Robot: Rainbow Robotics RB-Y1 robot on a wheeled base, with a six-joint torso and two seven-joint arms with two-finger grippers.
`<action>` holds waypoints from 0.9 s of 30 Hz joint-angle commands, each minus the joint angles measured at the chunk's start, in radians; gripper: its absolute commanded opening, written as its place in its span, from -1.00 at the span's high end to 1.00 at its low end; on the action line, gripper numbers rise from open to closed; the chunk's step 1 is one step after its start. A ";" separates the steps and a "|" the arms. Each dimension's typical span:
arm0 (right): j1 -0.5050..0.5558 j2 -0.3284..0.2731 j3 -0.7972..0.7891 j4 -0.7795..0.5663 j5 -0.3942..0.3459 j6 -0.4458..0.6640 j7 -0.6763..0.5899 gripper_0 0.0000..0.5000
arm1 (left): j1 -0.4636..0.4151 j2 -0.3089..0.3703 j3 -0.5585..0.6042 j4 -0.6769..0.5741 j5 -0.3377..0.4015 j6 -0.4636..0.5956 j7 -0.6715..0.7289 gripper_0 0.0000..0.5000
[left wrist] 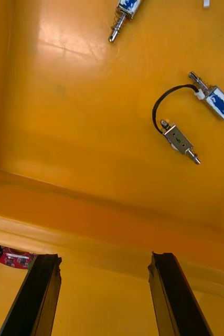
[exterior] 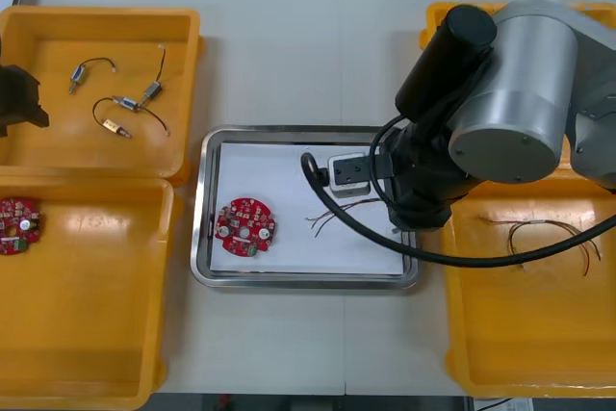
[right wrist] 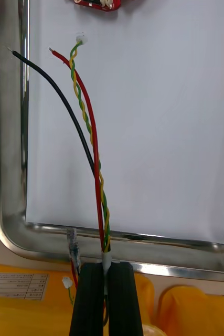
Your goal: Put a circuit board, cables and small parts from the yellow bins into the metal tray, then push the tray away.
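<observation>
A white label (right wrist: 14, 286) on a yellow bin (right wrist: 190, 312) beside the right gripper (right wrist: 106, 269) carries print too small to read. That gripper is clenched on a cable bundle (right wrist: 93, 137) of red, black and twisted yellow-green strands. The strands' ends reach over the white-lined metal tray (right wrist: 7, 231), near a round red circuit board (exterior: 246, 228). The left gripper (left wrist: 105, 257), fingers spread, hangs over the far left bin (left wrist: 64, 105), which holds small metal parts (left wrist: 180, 142), on the light table (exterior: 289, 64).
</observation>
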 commanded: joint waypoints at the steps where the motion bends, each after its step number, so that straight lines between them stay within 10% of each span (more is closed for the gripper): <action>1: -0.034 0.020 0.071 -0.007 0.044 -0.037 0.002 1.00 | -0.086 0.044 0.012 0.064 -0.014 -0.020 -0.068 -1.00; 27: -0.006 0.146 0.214 0.134 0.163 -0.113 0.001 1.00 | -0.230 -0.110 -0.189 0.260 -0.169 -0.217 0.449 -1.00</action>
